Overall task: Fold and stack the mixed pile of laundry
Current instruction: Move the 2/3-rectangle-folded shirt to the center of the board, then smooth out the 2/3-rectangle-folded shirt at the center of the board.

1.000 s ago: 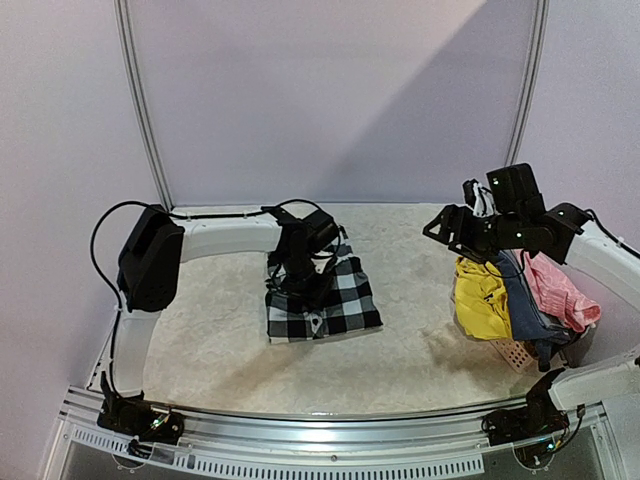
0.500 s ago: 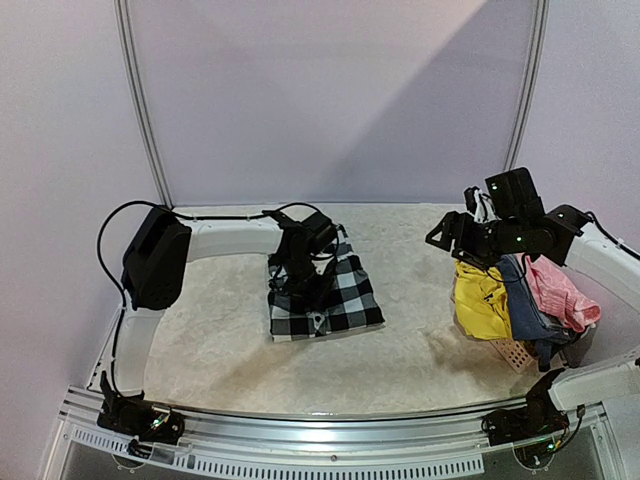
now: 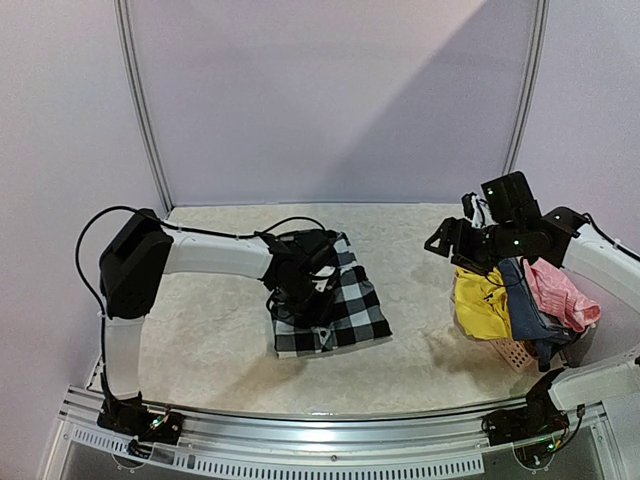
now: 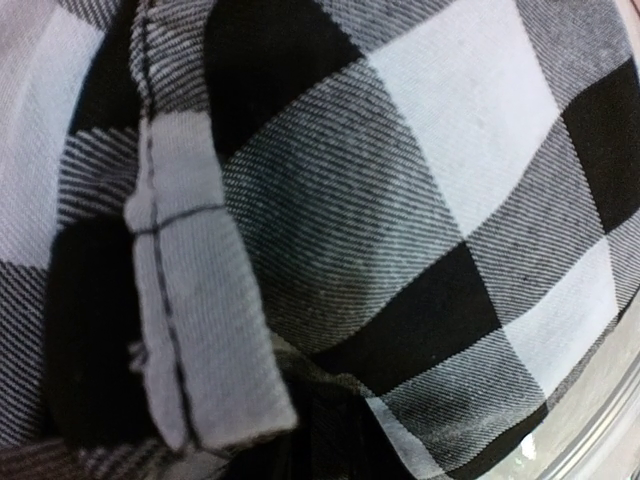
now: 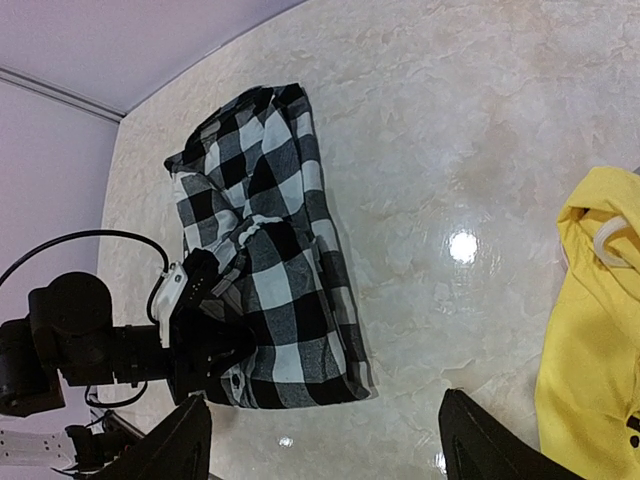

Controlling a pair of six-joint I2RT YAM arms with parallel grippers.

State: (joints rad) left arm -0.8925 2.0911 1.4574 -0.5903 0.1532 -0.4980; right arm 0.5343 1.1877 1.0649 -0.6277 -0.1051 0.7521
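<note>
The black-and-white checked shirt (image 3: 340, 300) lies folded flat on the table, left of centre, and also shows in the right wrist view (image 5: 270, 270). My left gripper (image 3: 300, 290) is down on its near-left part. The checked cloth (image 4: 400, 220) fills the left wrist view and hides the fingers; the shirt travels with the gripper. My right gripper (image 3: 447, 240) hangs open and empty above the table, its fingertips (image 5: 190, 440) spread wide. Just right of it, the yellow garment (image 3: 480, 300), the blue-grey one (image 3: 525, 310) and the pink one (image 3: 560, 290) hang piled together.
A small salmon perforated basket (image 3: 515, 352) sits under the hanging garments at the right. The marbled tabletop (image 3: 420, 330) shows between the shirt and the pile. A white rail (image 3: 320, 425) runs along the near edge. Purple walls close off the back.
My left arm has swung toward the near side and the checked shirt has slid a little nearer and rightward with it. The right gripper has barely moved.
</note>
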